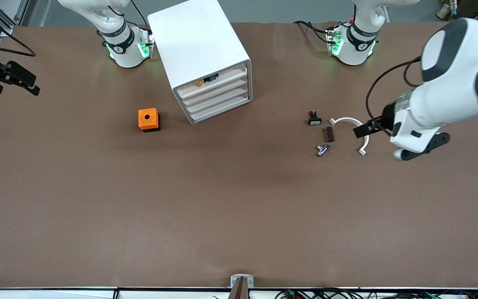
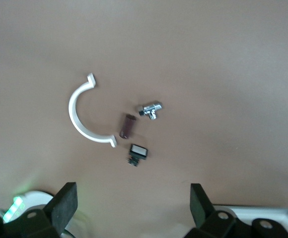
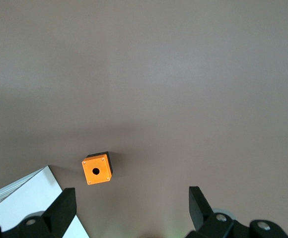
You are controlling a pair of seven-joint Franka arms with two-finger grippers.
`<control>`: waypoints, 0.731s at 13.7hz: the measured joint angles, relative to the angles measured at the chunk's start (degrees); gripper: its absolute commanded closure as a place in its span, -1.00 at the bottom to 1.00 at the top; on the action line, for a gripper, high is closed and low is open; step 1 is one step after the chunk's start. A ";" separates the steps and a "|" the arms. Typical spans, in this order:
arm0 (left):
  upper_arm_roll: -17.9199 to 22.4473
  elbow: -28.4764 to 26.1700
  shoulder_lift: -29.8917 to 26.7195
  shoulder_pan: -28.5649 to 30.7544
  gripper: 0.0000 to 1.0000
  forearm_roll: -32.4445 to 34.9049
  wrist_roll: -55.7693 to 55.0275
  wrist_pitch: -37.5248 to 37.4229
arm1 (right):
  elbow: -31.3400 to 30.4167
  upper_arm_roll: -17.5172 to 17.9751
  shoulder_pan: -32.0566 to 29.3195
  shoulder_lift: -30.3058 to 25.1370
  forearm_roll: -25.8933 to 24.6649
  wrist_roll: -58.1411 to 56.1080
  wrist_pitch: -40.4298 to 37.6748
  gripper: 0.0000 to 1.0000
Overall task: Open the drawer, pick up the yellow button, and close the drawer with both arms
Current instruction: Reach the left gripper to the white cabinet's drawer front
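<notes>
The white cabinet (image 1: 199,45) stands between the arm bases. The drawer (image 1: 222,79) is its uppermost one, and its front sits about level with the three below. The orange-capped button (image 1: 200,83) shows in it, beside a small black part (image 1: 212,77). My left gripper (image 1: 367,128) is open and empty in the air, over the small parts toward the left arm's end; it also shows in the left wrist view (image 2: 132,208). My right gripper (image 1: 31,83) is open and empty, high over the right arm's end of the table; it also shows in the right wrist view (image 3: 131,213).
An orange cube with a hole (image 1: 148,119) (image 3: 96,169) sits beside the cabinet, toward the right arm's end. A white-faced black switch (image 1: 314,118) (image 2: 138,152), a brown piece (image 1: 329,134), a metal fitting (image 1: 322,149) and a white C-shaped clip (image 1: 353,124) (image 2: 79,114) lie under the left gripper.
</notes>
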 measured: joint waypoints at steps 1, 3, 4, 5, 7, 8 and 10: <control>-0.03 0.04 0.82 -1.21 -1.00 -0.36 -4.59 0.00 | 0.17 0.00 0.00 0.12 -0.02 0.00 0.00 -1.00; -0.06 0.10 2.35 -2.59 -1.00 -2.84 -11.41 0.00 | 0.63 0.00 0.00 0.42 -0.02 0.00 0.00 -1.00; -0.06 0.11 3.22 -2.74 -1.00 -4.87 -13.73 -0.03 | 0.81 0.01 0.00 0.55 -0.02 0.00 0.00 -1.00; -0.05 0.11 4.25 -2.78 -1.00 -7.34 -16.09 -0.07 | 0.98 0.00 0.00 0.70 -0.02 0.00 0.00 -1.00; -0.06 0.11 6.77 -3.50 -1.00 -11.80 -21.77 -0.13 | 1.30 0.01 0.00 0.96 -0.02 0.00 0.00 -1.00; -0.07 0.12 8.20 -4.15 -1.00 -13.73 -25.53 -0.12 | 1.42 0.01 0.00 1.00 -0.02 0.00 0.00 -1.00; -0.09 0.19 11.24 -5.51 -1.00 -18.02 -33.95 -0.08 | 1.81 0.03 0.00 1.02 -0.02 0.00 0.00 -1.00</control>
